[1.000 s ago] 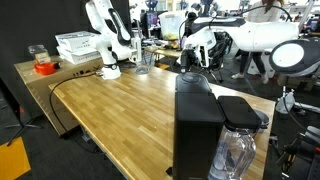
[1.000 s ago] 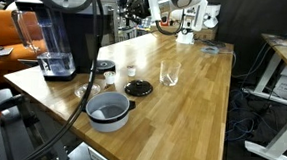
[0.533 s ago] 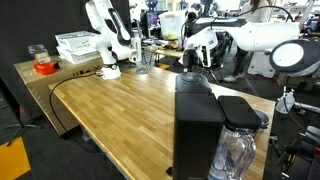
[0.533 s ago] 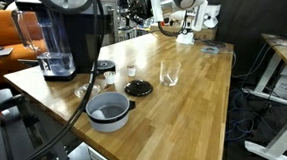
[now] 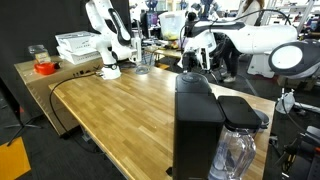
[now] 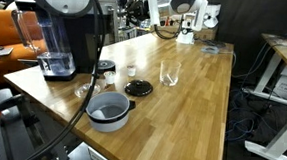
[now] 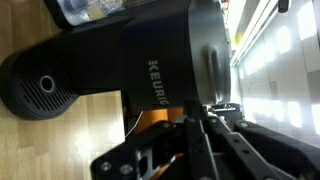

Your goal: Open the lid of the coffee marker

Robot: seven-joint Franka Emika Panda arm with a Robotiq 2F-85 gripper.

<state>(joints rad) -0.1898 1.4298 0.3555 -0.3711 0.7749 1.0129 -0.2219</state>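
The black Keurig coffee maker (image 5: 197, 128) stands at the near end of the wooden table, with its clear water tank (image 5: 235, 152) beside it. It also shows in an exterior view (image 6: 74, 36). Its lid looks closed. In the wrist view the coffee maker (image 7: 150, 60) lies sideways and fills the frame, very close to the camera. My gripper (image 5: 196, 62) hangs on the white arm just above the machine's top. In the wrist view the dark fingers (image 7: 197, 125) sit close together against the machine's front, with nothing seen between them.
A grey pot (image 6: 109, 110), a black round lid (image 6: 138, 87), a glass (image 6: 169, 74) and a small cup (image 6: 131, 71) stand on the table by the machine. A second white arm (image 5: 103, 40), white trays (image 5: 78, 45) and a red-lidded container (image 5: 43, 66) are at the far end.
The white arm has shifted slightly above the coffee maker. Nothing on the table has moved.
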